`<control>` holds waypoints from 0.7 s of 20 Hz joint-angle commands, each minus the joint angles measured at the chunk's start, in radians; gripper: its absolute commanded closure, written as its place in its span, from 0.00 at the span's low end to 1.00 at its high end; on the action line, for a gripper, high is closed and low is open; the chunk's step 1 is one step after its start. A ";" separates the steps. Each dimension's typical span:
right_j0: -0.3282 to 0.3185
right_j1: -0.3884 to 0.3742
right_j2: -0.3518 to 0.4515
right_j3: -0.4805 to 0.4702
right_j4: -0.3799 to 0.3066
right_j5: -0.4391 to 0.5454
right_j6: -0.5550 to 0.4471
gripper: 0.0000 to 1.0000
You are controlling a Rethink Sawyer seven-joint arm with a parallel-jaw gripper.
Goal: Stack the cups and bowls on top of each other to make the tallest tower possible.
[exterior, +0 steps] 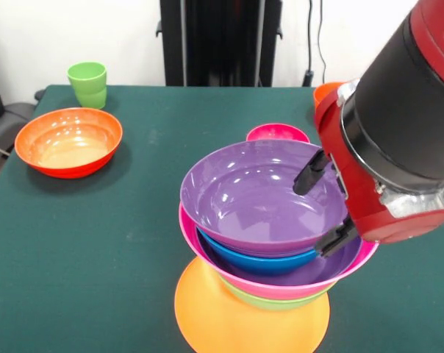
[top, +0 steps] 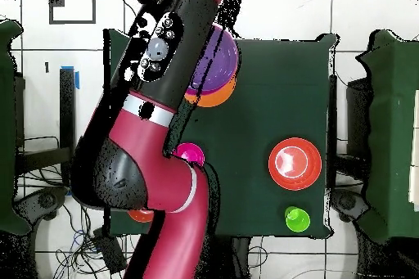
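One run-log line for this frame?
gripper open, astride top purple bowl rim | tower: five bowls | green cup, red-orange bowl unstacked

No text, label, brand or number can be read in either view. The bowls, the light-green cup and the red and black arm carry no writing that shows. In the overhead view, the floor beside the table has a small dark mark, but it is too small to read.
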 commanded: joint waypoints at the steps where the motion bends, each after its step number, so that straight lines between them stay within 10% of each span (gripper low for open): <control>1: 0.054 0.013 0.127 0.038 -0.143 0.007 0.173 0.00; 14: 0.259 0.054 0.504 0.353 -0.412 -0.082 0.066 0.00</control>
